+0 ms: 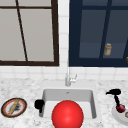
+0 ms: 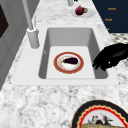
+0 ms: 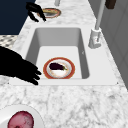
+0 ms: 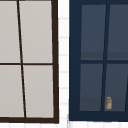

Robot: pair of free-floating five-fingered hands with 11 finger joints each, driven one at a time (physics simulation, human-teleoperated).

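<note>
1. Hovering over the bench's right end, the right hand [image 1: 113,92] has its fingers straight and spread and holds nothing. In the front view one finger points down at a red fruit [image 1: 120,108].
2. Contact with the fruit: cannot tell. The front view puts the fingertip right at it, while the right side view shows the hand well clear of it.
3. The red fruit sits on a white plate [image 1: 117,116] at the bench's right end, just right of the sink [image 1: 45,93].
4. The left hand [image 1: 39,103] hangs by the sink's left rim, fingers loose and drooping, nothing in them.
5. On the sink floor, about midway between its front and back edges, lies a red-rimmed plate [image 3: 71,68] with a dark eggplant [image 3: 56,66] on it. The faucet [image 1: 68,77] stands at the sink's back edge.
6. At the bench's left end is a dark-rimmed plate [image 1: 3,110] carrying a long tan piece [image 1: 13,107], possibly bread.
7. A big red ball [image 1: 67,115] covers the sink's front edge in the front view.
8. Judgement on the step: an approach to the fruit, with no grasp made.
9. Judgement on what a grasp calls for: the hand squarely over the fruit, then fingers curling round it. It is round and may roll on the plate.
</note>
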